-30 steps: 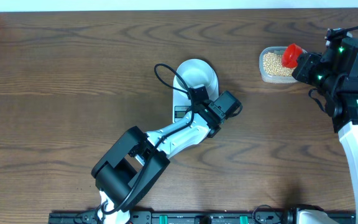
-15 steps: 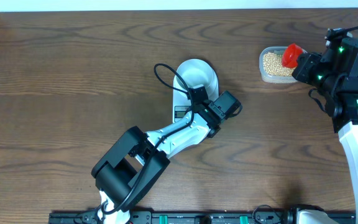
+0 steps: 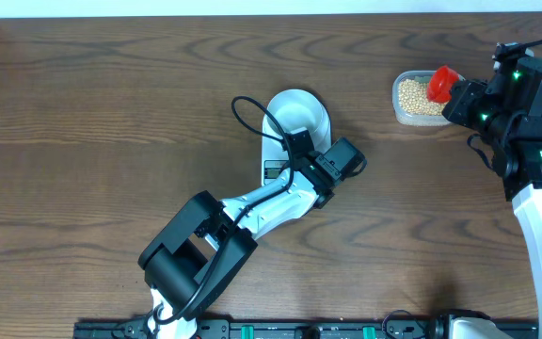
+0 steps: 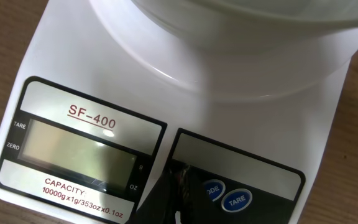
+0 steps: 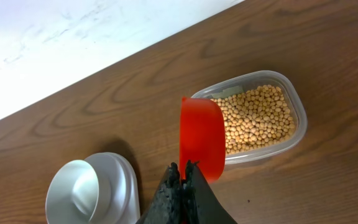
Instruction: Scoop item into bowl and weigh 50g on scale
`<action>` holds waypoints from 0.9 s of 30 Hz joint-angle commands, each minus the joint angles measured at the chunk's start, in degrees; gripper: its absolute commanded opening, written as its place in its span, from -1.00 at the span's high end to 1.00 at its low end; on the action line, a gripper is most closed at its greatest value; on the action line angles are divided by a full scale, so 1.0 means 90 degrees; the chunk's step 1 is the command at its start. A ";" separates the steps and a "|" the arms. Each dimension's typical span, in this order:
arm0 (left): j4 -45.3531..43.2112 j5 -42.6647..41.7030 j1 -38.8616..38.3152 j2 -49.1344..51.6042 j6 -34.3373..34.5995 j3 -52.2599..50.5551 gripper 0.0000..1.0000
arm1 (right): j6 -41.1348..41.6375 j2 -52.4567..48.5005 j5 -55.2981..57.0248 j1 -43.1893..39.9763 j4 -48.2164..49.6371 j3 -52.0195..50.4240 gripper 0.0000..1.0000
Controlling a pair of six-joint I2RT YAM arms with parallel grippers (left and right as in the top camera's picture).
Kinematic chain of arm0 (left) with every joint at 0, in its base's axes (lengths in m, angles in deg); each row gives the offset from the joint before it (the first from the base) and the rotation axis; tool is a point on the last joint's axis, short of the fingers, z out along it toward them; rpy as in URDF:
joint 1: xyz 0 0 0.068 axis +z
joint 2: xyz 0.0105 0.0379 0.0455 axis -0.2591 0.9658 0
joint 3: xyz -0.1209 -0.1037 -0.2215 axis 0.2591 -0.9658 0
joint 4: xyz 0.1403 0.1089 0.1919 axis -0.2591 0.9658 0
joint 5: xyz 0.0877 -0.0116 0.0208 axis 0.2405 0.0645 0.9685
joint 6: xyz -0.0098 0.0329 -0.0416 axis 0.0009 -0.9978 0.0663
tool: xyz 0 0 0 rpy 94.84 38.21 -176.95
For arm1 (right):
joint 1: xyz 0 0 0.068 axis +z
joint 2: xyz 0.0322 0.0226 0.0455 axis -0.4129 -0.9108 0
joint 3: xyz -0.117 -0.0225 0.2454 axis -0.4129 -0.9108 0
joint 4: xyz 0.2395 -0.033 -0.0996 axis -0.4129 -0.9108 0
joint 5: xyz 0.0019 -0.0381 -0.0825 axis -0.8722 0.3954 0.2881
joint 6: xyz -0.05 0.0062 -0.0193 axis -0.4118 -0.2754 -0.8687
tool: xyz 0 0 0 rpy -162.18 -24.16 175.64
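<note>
1 scale [image 4: 73, 68], 1 bowl [image 3: 301, 108], 1 clear tub [image 5: 272, 149], 1 red scoop [image 5: 201, 134], 2 scale buttons [image 4: 236, 200], beans [image 5: 253, 118] too many to count, probably hundreds

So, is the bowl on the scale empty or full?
Empty: the bowl shows a bare inside; the beans sit in the plastic tub.

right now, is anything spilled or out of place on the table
Nothing spilled: the beans all sit inside the clear tub, none on the table. The bowl sits on the scale, empty. Only oddity: the display shows no digits, so it looks off.
</note>
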 commanded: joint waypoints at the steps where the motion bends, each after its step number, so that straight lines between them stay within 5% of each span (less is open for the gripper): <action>1: 0.0015 0.0185 0.0019 0.0073 0.0036 -0.0070 0.86 | -0.0019 0.0029 0.0095 -0.0036 0.0005 0.0165 0.97; 27: 0.0085 0.0182 0.0019 0.0267 0.0032 -0.0070 0.86 | 0.0000 -0.0007 0.0095 -0.0036 -0.0007 0.0165 0.97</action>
